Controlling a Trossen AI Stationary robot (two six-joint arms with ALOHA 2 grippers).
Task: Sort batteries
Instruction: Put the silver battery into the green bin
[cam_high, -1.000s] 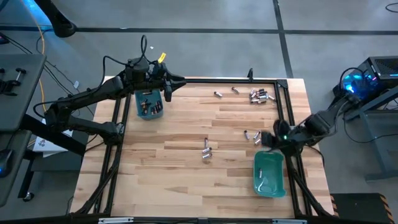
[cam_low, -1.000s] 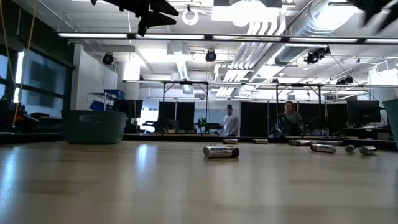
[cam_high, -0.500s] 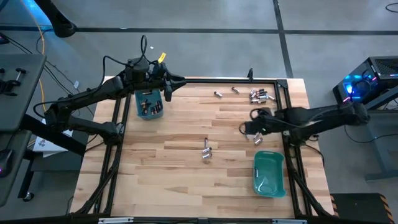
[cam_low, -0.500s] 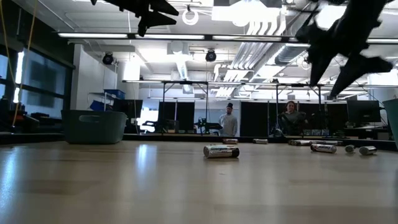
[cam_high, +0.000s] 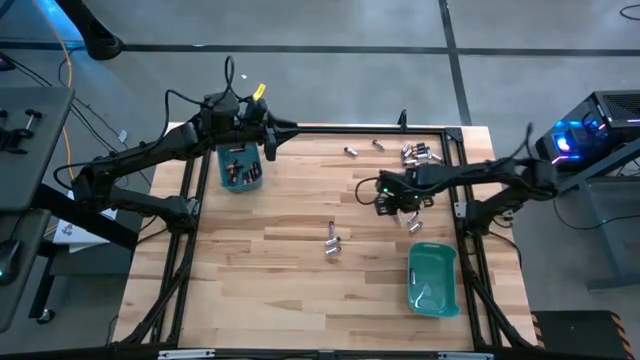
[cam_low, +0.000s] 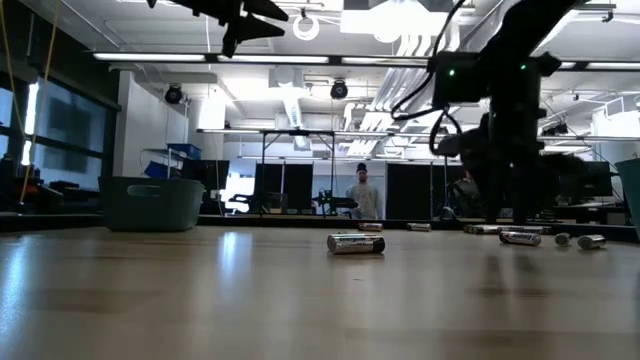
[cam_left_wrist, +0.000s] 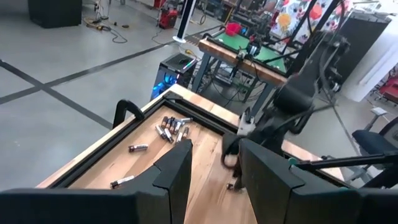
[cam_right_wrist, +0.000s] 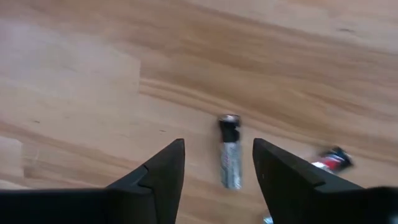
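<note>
Table (cam_high: 280, 290) | right gripper (cam_high: 392, 203) moved from bin to battery (cam_right_wrist: 229, 159), gaping, empty

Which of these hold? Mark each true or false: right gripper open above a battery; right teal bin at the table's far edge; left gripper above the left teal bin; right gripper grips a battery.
1. The right gripper is open above a silvery battery. True.
2. The right teal bin is at the far edge. False: near edge, right side.
3. The left gripper hovers by the left teal bin. True.
4. The right gripper grips a battery. False: it lies on the table.
</note>
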